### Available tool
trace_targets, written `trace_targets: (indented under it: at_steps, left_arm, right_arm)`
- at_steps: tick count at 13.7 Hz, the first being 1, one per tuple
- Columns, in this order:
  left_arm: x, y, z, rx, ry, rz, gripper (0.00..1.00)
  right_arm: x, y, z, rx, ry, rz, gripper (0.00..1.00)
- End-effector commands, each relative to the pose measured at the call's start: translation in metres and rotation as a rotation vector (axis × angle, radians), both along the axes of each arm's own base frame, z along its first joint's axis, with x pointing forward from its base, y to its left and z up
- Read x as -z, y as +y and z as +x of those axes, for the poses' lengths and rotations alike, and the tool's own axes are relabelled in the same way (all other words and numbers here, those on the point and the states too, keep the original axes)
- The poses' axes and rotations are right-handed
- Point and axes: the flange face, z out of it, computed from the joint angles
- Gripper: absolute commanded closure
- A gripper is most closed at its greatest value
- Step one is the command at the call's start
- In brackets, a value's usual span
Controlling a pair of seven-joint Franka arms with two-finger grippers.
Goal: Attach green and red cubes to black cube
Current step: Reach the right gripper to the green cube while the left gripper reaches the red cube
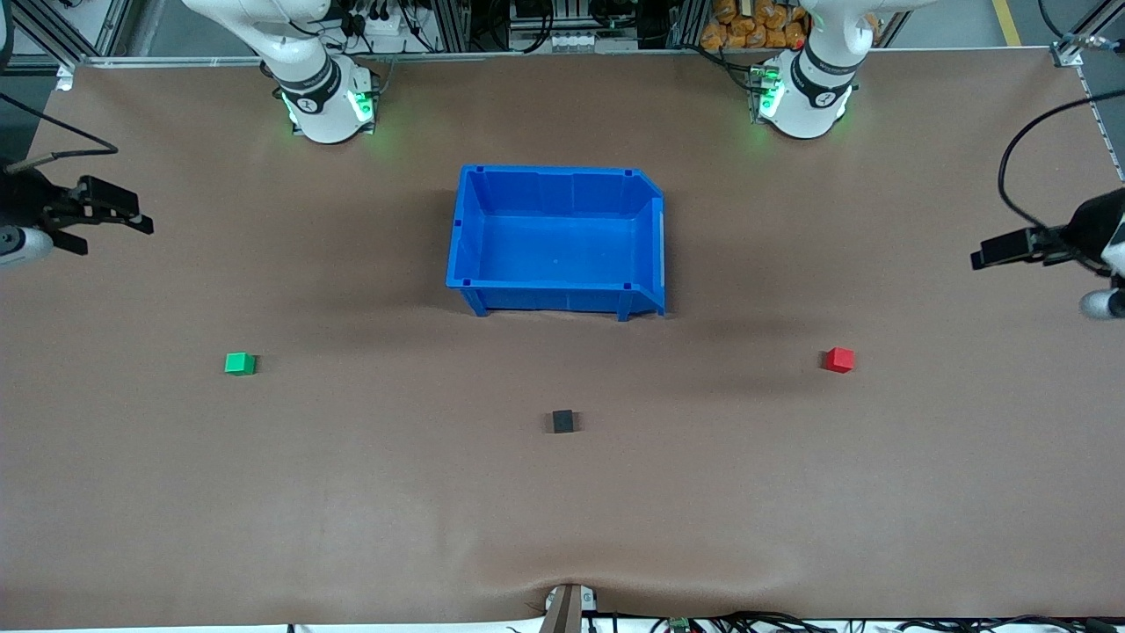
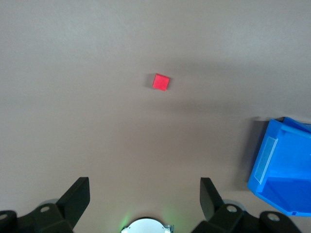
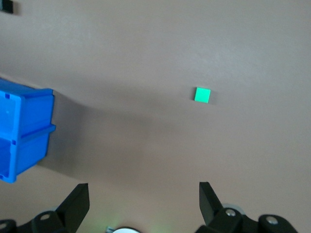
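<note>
The black cube (image 1: pixel 563 422) sits on the brown table, nearer to the front camera than the blue bin. The green cube (image 1: pixel 239 363) (image 3: pixel 202 94) lies toward the right arm's end, and the red cube (image 1: pixel 838 360) (image 2: pixel 161 82) toward the left arm's end. All three stand apart from each other. My right gripper (image 1: pixel 105 224) (image 3: pixel 143 189) hangs open and empty over the table's right-arm end, away from the green cube. Over the left-arm end, my left gripper (image 1: pixel 1002 251) (image 2: pixel 144 187) is open and empty, away from the red cube. The black cube (image 3: pixel 6 6) shows at a corner of the right wrist view.
An empty blue bin (image 1: pixel 558 170) (image 2: pixel 296 160) (image 3: pixel 24 131) stands mid-table between the two arm bases and the cubes. Both white arm bases (image 1: pixel 325 105) (image 1: pixel 804 97) stand along the table edge farthest from the front camera. A small mount (image 1: pixel 567 607) sits at the nearest edge.
</note>
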Motion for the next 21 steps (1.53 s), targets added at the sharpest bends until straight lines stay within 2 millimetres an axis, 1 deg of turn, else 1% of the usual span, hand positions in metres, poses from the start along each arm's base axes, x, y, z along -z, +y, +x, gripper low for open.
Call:
trace_targets:
  at_steps: [1,2,3,4,5,6,7,8,9,10,12,13,15,17,19,21]
  left_arm:
    - [0.026,0.002,0.011,0.008,0.038,-0.012,0.00]
    - [0.050,0.003,0.018,0.015,0.076,-0.019,0.00]
    - [0.069,0.016,0.023,-0.004,0.105,-0.024,0.00]
    - [0.077,0.020,0.027,-0.009,0.104,-0.022,0.00]
    - [0.077,0.019,0.032,-0.005,0.070,-0.010,0.00]
    - [0.085,0.015,0.038,0.006,0.051,0.007,0.00]
    - [0.104,0.010,0.043,0.024,0.078,0.029,0.00]
    - [0.127,0.010,0.047,0.031,0.108,0.038,0.00]
    - [0.146,0.003,0.052,0.045,0.122,0.041,0.00]
    - [0.155,-0.005,0.057,0.062,0.110,0.051,0.00]
    - [0.177,-0.030,0.062,0.112,0.107,0.077,0.00]
    - [0.189,-0.037,0.060,0.130,0.109,0.087,0.00]
    - [0.207,-0.039,0.059,0.162,0.070,0.129,0.00]
    - [0.239,-0.042,0.052,0.180,0.038,0.126,0.00]
    - [0.270,-0.043,0.045,0.188,-0.002,0.119,0.00]
    - [0.282,-0.046,0.044,0.194,-0.016,0.115,0.00]
  right_arm:
    - [0.029,-0.020,-0.003,-0.116,-0.057,0.059,0.00]
    - [0.041,-0.028,0.001,-0.174,-0.073,0.068,0.00]
    - [0.054,-0.037,0.006,-0.224,-0.074,0.083,0.00]
    - [0.069,-0.048,0.011,-0.260,-0.080,0.115,0.00]
    - [0.086,-0.058,0.017,-0.298,-0.098,0.152,0.00]
    - [0.107,-0.067,0.024,-0.344,-0.104,0.179,0.00]
    - [0.125,-0.073,0.029,-0.377,-0.115,0.202,0.00]
    - [0.140,-0.075,0.033,-0.393,-0.123,0.232,0.00]
    - [0.156,-0.075,0.038,-0.389,-0.118,0.251,0.00]
    - [0.169,-0.075,0.044,-0.381,-0.126,0.241,0.00]
    - [0.196,-0.079,0.054,-0.334,-0.127,0.218,0.00]
    - [0.209,-0.083,0.058,-0.279,-0.117,0.205,0.00]
    - [0.227,-0.081,0.061,-0.169,-0.075,0.185,0.00]
    - [0.238,-0.078,0.061,-0.024,-0.005,0.133,0.00]
    - [0.242,-0.062,0.065,0.115,0.047,0.028,0.00]
    - [0.253,-0.051,0.070,0.219,0.075,-0.078,0.00]
